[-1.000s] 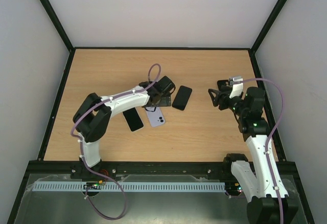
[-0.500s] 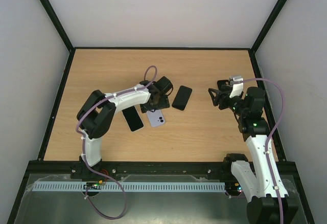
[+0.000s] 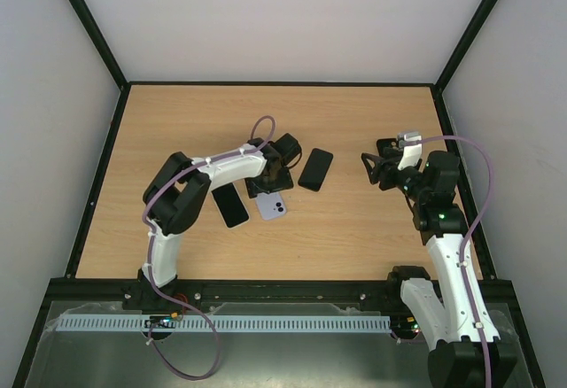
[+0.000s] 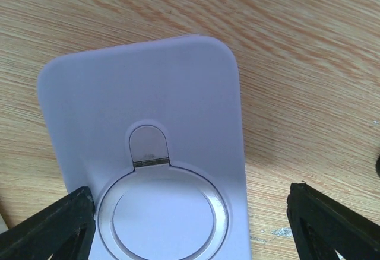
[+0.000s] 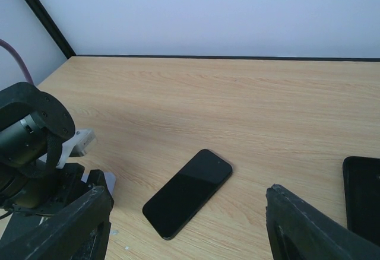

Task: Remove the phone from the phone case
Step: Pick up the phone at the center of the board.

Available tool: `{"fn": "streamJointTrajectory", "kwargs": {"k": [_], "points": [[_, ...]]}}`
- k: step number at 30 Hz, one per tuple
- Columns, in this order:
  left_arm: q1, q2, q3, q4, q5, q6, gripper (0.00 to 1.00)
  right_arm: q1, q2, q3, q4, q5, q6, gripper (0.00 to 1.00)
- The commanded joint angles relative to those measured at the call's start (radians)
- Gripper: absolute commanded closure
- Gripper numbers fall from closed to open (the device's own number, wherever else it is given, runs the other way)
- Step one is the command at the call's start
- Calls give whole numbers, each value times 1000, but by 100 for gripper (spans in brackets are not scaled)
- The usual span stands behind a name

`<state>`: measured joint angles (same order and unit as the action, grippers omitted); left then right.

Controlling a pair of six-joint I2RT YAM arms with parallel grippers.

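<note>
A lilac phone case lies back up on the wooden table, near the middle. In the left wrist view the case fills only part of the frame, with a round ring stand on its back. I cannot tell whether a phone is inside. My left gripper is open and low over the case's far end, one finger at its left edge and one apart from it on the right. My right gripper is open and empty, hovering to the right.
A black phone lies face up just right of the case and shows in the right wrist view. Another black phone lies left of the case. A flat black object is cut off at the right wrist view's edge.
The left arm's elbow has swung right and its gripper has settled closer over the lilac case. The right arm and the phones have not moved.
</note>
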<state>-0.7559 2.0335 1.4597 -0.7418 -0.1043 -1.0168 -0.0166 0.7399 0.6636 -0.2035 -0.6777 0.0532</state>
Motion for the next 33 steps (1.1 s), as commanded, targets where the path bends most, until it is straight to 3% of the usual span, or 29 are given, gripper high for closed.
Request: {"fn": "streamJointTrajectory", "kwargs": {"k": [1,9,33], "points": [[9,55,-14,-62,78,-36,13,-2,-13,-7,38,1,4,31],[18,-78,-27,-123,-64,-86,8,-2,-12,-7,39,-3,6,32],[18,18,-29,-68,71,-45,7,-2,-15,-11,45,-4,11,32]]}}
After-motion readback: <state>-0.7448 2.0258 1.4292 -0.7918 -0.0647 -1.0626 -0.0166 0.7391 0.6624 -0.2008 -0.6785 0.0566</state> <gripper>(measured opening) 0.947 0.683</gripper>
